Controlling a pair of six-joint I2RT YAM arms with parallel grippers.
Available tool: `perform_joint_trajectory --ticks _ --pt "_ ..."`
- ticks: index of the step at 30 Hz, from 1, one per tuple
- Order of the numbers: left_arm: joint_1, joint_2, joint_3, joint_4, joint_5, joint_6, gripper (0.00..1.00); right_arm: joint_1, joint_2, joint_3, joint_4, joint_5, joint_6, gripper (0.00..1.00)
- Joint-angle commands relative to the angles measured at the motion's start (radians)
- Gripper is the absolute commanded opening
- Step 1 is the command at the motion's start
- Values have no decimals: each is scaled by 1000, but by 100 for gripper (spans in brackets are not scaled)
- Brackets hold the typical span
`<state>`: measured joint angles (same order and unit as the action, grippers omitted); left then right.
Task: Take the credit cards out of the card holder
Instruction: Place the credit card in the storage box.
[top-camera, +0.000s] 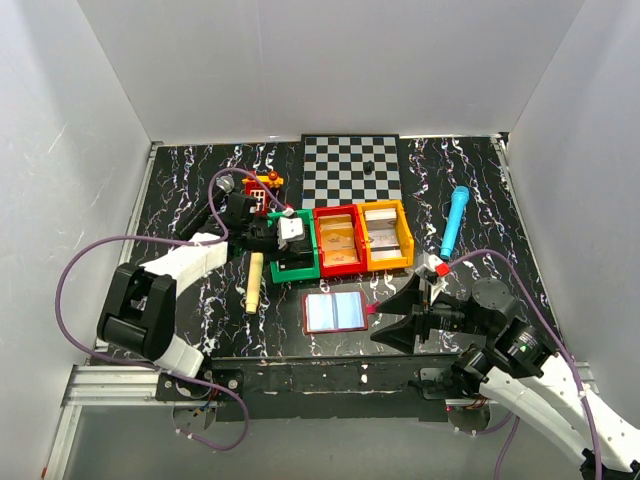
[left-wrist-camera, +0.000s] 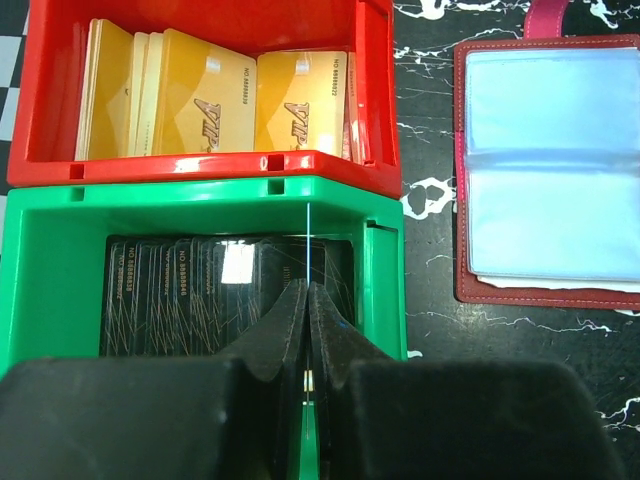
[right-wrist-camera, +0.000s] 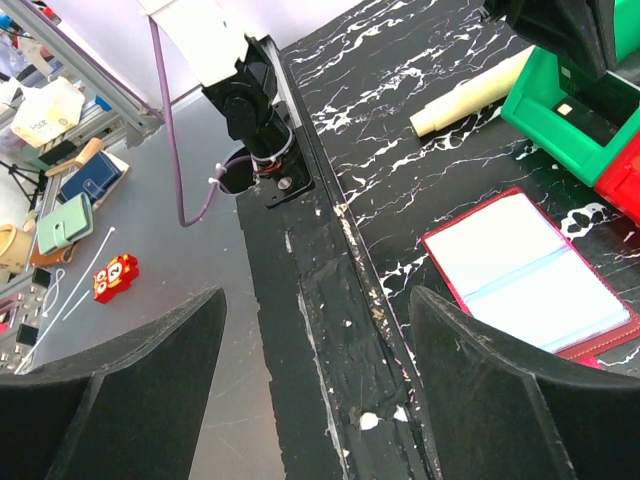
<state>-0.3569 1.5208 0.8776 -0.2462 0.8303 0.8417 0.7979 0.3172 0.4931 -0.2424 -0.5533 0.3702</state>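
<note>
Currently, I see card holder (top-camera: 335, 312) just left of wide-spread right gripper (top-camera: 392, 316), nearer than left gripper (left-wrist-camera: 307, 292) pinching an edge-on card (left-wrist-camera: 308, 230).

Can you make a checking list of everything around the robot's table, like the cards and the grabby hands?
Surface: black marbled table, no spills seen.
Job's things: card holder lies open, sleeves look empty; gold credit cards in the red bin, dark credit cards in the green bin.
Clutter: checkerboard, yellow bin, cream stick, blue pen-like tool, small red toy.
Grippers: left gripper shut over the green bin, a thin pale line between its fingers, maybe a card edge-on; right gripper open, near the holder.
Cables: purple cables loop from both arms.
Surroundings: white walls; grey area with loose items beyond the table edge.
</note>
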Motion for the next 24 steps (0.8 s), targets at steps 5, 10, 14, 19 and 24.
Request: perform_joint_trajectory --ticks 5,10,14,19,24 --pt "4 45 44 -103 58 105 0 -5 17 -5 66 -20 -5 82" --pt "4 67 67 -163 81 114 0 -5 5 -1 48 -14 -17 82" --pt "3 42 44 -166 92 102 0 -5 0 -1 40 -13 -22 82" --pt "1 39 23 -156 92 85 0 -5 11 -10 72 -22 -13 82" --pt "-10 90 61 -160 53 37 0 -5 26 5 65 -22 -17 82"
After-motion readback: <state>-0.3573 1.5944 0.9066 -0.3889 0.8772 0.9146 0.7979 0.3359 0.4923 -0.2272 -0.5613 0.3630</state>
